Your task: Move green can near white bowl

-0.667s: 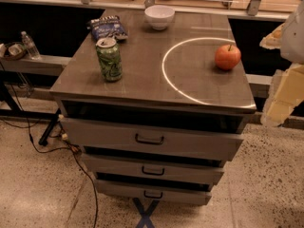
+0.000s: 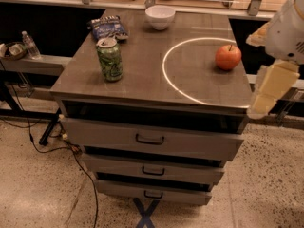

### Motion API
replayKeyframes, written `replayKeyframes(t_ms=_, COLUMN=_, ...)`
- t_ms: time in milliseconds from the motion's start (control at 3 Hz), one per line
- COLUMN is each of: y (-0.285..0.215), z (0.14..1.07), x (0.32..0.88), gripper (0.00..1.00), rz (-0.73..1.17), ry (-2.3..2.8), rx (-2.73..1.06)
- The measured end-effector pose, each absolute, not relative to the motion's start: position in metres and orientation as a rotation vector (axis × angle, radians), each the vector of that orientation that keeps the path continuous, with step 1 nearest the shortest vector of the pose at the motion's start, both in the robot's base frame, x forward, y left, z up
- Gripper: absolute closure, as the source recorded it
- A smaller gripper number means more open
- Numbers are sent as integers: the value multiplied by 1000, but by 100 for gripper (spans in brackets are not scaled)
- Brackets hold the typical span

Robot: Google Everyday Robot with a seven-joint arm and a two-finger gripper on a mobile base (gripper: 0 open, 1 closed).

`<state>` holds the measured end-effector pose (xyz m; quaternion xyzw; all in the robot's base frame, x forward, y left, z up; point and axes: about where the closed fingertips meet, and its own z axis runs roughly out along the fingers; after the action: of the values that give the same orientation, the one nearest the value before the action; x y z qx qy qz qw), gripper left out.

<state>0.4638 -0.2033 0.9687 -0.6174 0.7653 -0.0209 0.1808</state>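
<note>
The green can (image 2: 109,59) stands upright on the left front part of the grey cabinet top (image 2: 142,75). The white bowl (image 2: 160,16) sits at the back middle of the top, well apart from the can. My gripper (image 2: 262,103), with pale yellow fingers under a white arm, hangs off the right edge of the cabinet, to the right of and below the red apple. It is far from the can and holds nothing that I can see.
A red apple (image 2: 228,57) sits at the right inside a white ring marking (image 2: 166,75). A dark blue snack bag (image 2: 107,28) lies behind the can. The cabinet has three drawers (image 2: 150,139). A shelf at the left holds a water bottle (image 2: 30,44). Cables lie on the floor (image 2: 71,151).
My gripper has shifted slightly left and up, toward the cabinet's right edge. The can, bowl, apple and bag have not moved.
</note>
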Motion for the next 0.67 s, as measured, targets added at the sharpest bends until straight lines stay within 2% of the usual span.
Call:
replayKeyframes(t_ms=333, y=-146, z=944, x=533, gripper=0, rz=71, ry=1968, rx=-1820)
replayKeyframes(t_ms=667, y=-81, z=920, x=580, gripper=0, rz=242, ry=1796, rx=-1863)
